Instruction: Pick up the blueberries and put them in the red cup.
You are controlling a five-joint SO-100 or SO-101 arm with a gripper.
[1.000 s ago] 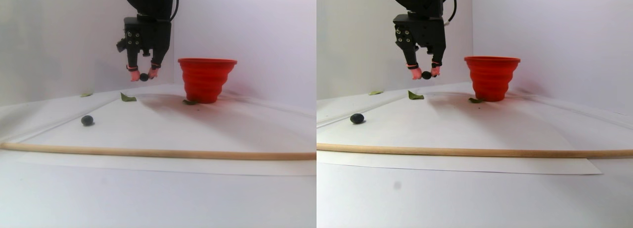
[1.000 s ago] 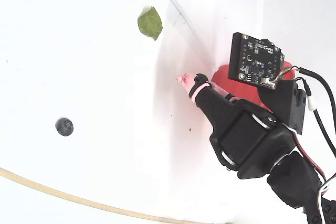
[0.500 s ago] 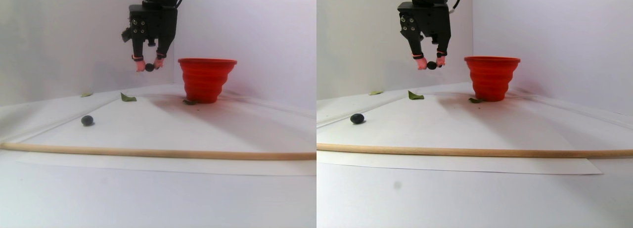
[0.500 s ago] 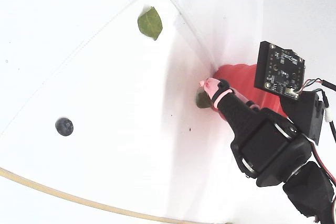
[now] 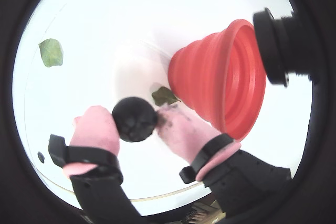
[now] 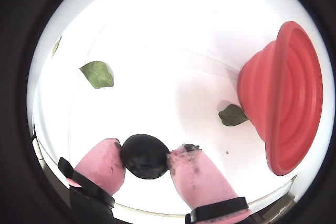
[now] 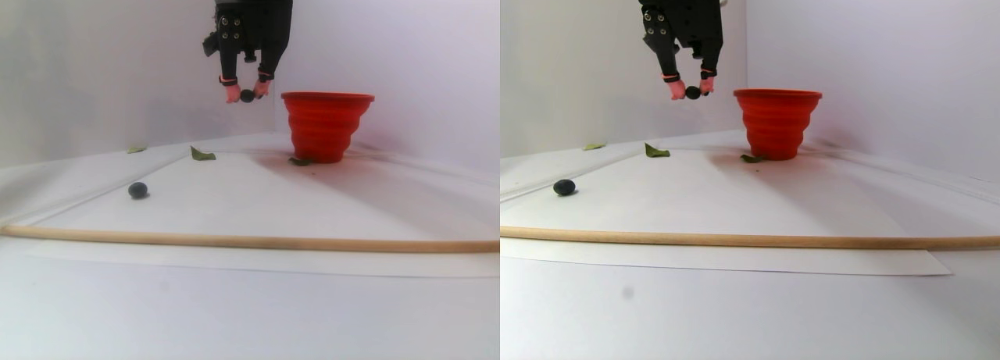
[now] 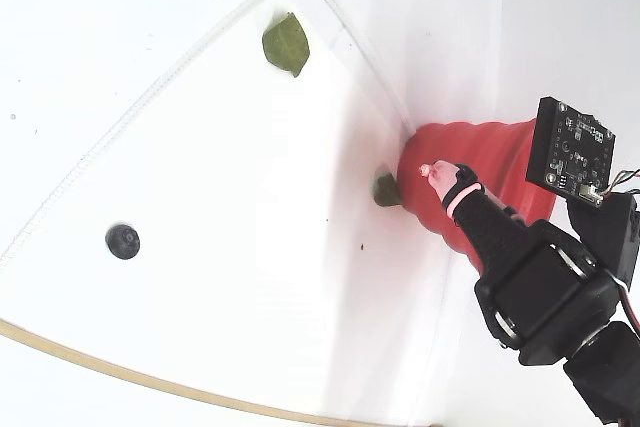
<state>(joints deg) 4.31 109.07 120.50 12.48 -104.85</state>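
Observation:
My gripper (image 7: 247, 95) hangs high above the white table, just left of the red cup (image 7: 326, 126) and level with its rim in the stereo pair view. Its pink fingertips are shut on one dark blueberry (image 5: 135, 119), which shows clamped between them in both wrist views (image 6: 145, 156). The ribbed cup (image 5: 226, 82) stands upright against the back wall, to the right of the fingers in both wrist views. A second blueberry (image 7: 137, 190) lies loose on the table at the left (image 8: 122, 241). In the fixed view one pink fingertip (image 8: 437, 172) overlaps the cup (image 8: 490, 152), and the held berry is hidden.
A green leaf (image 8: 386, 189) lies at the cup's foot, and another leaf (image 8: 286, 44) sits farther left by the back wall. A long wooden dowel (image 7: 234, 240) runs across the front of the white sheet. Walls close in behind and to the right of the cup.
The gripper has risen and moved right toward the cup, still shut on the blueberry. The loose berry and the leaves have not moved.

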